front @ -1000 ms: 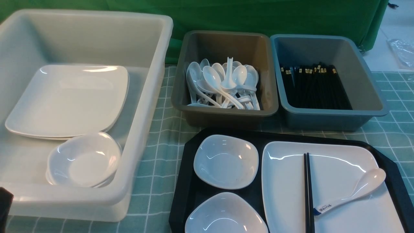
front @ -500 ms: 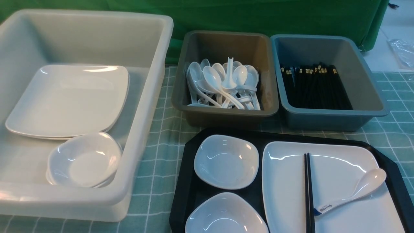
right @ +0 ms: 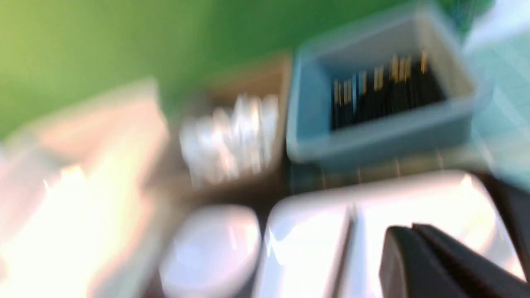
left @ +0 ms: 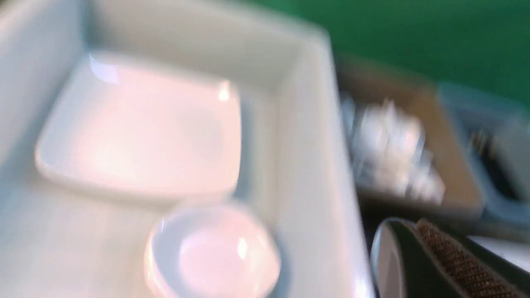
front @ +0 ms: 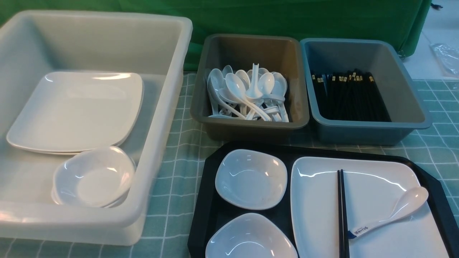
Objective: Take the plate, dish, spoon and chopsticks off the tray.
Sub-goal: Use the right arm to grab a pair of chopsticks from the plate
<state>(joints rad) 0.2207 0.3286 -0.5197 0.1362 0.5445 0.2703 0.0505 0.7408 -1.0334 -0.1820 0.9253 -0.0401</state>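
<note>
Chopsticks (front: pixel 342 215) and spoon (front: pixel 391 211) are seen on plate (front: pixel 315 215) in tray (front: pixel 206 211); left gripper (left: pixel 439 265) and right gripper (right: pixel 430 260) jaws are shut.

High gloss with sharp highlights is noted on the white plate (front: pixel 315 200), spoon (front: pixel 398 211) and small dishes (front: pixel 251 178); the black chopsticks (front: pixel 341 211) appear smooth. The black tray (front: pixel 211 215) reads as matt plastic. The desk (front: pixel 175 150) is covered in checked cloth, and the large white tub (front: pixel 157 107) is seen as translucent, satin plastic.
</note>
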